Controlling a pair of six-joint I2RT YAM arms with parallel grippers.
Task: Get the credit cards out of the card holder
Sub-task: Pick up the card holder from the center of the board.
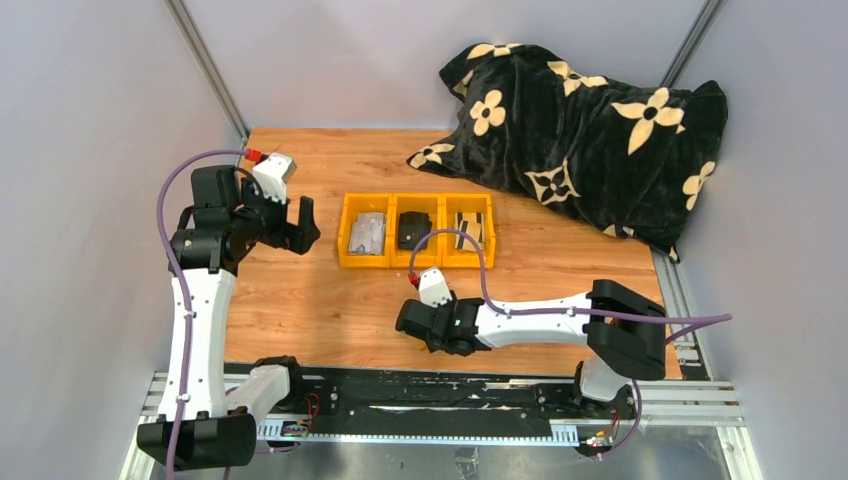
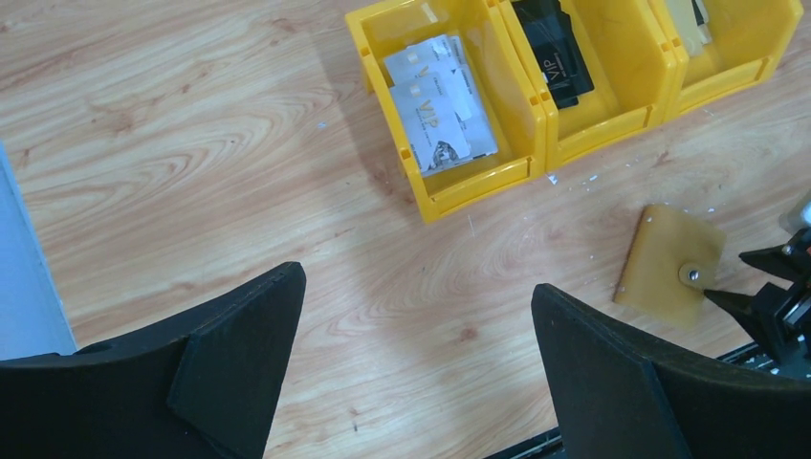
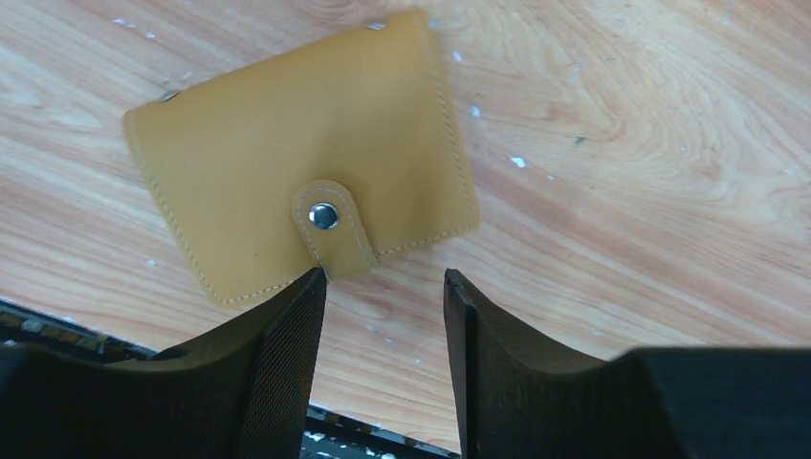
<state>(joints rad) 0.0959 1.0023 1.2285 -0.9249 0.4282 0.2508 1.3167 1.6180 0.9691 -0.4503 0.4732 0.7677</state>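
Step in hand, my read: get the snap open on the flat mustard-yellow leather card holder [image 3: 306, 163]. It is buttoned shut, so no credit cards are reachable or visible yet.

Where it is: flat on the wooden counter [image 3: 622, 143], near the front edge, in front of the yellow three-compartment plastic tray [image 2: 478, 182] and apart from it. One corner is just beside the black rail.

Right claw [image 3: 383, 282]: fingers partly apart, nothing between them, only bare wood in the gap. Its left fingertip [image 3: 311, 287] is at the base of the strap tab; I can't tell if it's touching.

Left claw [image 2: 416, 287]: fully apart, empty, raised, well apart from the holder.

How to do it well:
- Shift the right claw so the tab's free end sits between the fingers.
- Come in low. The tab lies flush, so one finger has to get under its lip.
- Pull up and away from the stud. A sideways tug probably just drags the holder across the smooth wood.
- Bring the left claw down to pin the body first. Otherwise I expect the whole thing to lift with the tab.

Looks: roughly square, stitched edges, rounded strap with a silver stud, soft and thin. Small rivets at two corners.
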